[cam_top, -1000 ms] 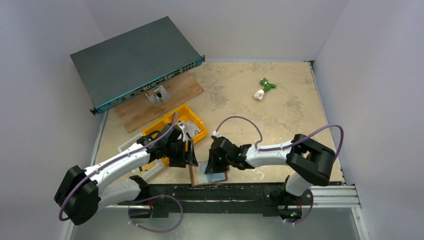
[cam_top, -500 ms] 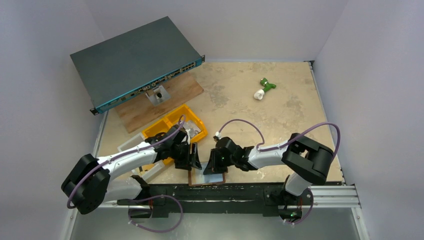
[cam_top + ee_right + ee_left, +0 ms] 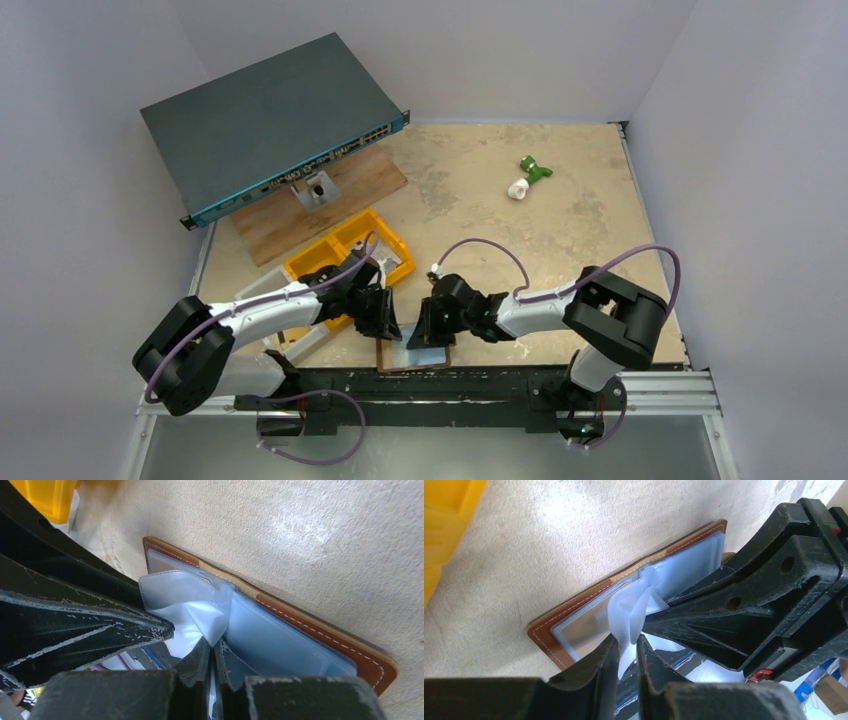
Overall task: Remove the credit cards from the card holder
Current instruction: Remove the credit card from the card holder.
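The setting is a robotics laboratory test cell. Plain white enclosure walls close off a worn beige tabletop on three sides. The left arm and the right arm are mounted on an aluminium extrusion rail at the near edge, with exposed purple cables looped over them. A rack-mount network switch lies at the far left, partly on a plywood board.

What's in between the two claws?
Crumpled plastic sleeves of the open card holder sit between the left claw and right claw; both wrist views show it.
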{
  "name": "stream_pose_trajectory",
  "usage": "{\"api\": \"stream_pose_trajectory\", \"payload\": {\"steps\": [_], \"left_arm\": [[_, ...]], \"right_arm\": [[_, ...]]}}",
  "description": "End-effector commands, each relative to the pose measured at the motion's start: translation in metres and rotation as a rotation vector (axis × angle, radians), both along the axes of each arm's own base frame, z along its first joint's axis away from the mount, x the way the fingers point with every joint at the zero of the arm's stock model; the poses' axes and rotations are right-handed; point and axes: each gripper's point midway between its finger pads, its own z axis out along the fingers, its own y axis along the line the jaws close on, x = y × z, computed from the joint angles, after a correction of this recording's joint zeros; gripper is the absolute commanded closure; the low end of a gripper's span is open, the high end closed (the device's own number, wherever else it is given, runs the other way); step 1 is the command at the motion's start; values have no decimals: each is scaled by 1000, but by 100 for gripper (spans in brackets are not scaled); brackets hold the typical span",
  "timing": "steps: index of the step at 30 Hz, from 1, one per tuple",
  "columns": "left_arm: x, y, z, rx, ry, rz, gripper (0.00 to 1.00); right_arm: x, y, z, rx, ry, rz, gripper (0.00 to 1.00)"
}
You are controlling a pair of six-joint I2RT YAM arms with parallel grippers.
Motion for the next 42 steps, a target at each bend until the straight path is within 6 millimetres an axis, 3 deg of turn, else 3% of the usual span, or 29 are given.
{"api": "stream_pose_trajectory", "payload": {"steps": [1, 4, 9, 14, 21, 29, 36, 40, 42], "left_arm": [[2, -10, 7, -47, -18, -11, 89], [2, -10, 9, -50, -22, -9, 100], [2, -9, 14, -54, -28, -6, 100], [3, -8, 22, -52, -40, -2, 100], [5, -9, 26, -52, -39, 1, 100], [6, -12, 30, -46, -37, -2, 100], [7, -15, 32, -48, -34, -9, 100], [7, -17, 35, -64, -33, -14, 100], [6, -21, 39, -86, -35, -19, 91]], "right_arm": [[-3, -20, -16, -123, 0, 15, 94], [3, -17, -7, -122, -28, 10, 83], [10, -12, 15, -96, -77, 8, 62], [19, -12, 43, -86, -134, -5, 52], [36, -43, 63, -220, -230, -87, 51], [41, -89, 34, -429, -268, -138, 51], [38, -98, 13, -486, -251, -129, 52], [36, -99, 4, -498, -234, -126, 68], [34, -99, 1, -499, -228, -124, 75]]}}
